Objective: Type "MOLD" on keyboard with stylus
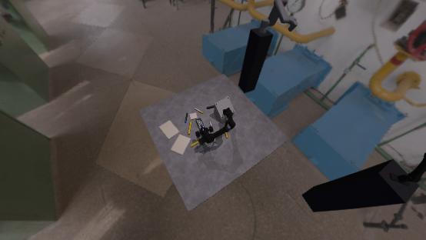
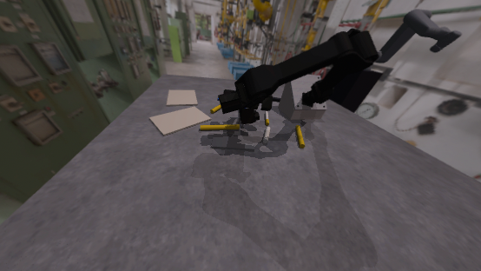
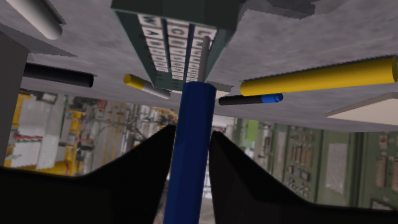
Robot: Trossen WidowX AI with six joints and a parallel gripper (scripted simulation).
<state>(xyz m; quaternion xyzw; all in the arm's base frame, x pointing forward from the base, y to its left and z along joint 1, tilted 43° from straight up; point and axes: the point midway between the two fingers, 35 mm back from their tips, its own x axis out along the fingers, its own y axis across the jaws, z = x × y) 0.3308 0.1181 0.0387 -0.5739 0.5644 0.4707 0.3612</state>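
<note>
Gripper: its black fingers are closed on the blue barrel of the stylus, one on either side; the gripper hangs low over the desk.
Stylus tip: thin and grey, it reaches over the key rows near the L; whether it touches a key cannot be told.
Keyboard: the dark green keyboard with pale lettered keys lies under and ahead of the stylus; in the exterior view the arm largely hides it.
Yellow sticks: one yellow stick lies beside the keyboard; another yellow rod lies near the gripper, and a third yellow piece lies nearer the arm's base.
Pens: a black pen with a blue end and a white pen with a yellow end lie beyond the keyboard.
Panels: two pale flat panels lie off to one side, apart from the keyboard.
In the way: the stylus barrel covers part of the wrist view.
</note>
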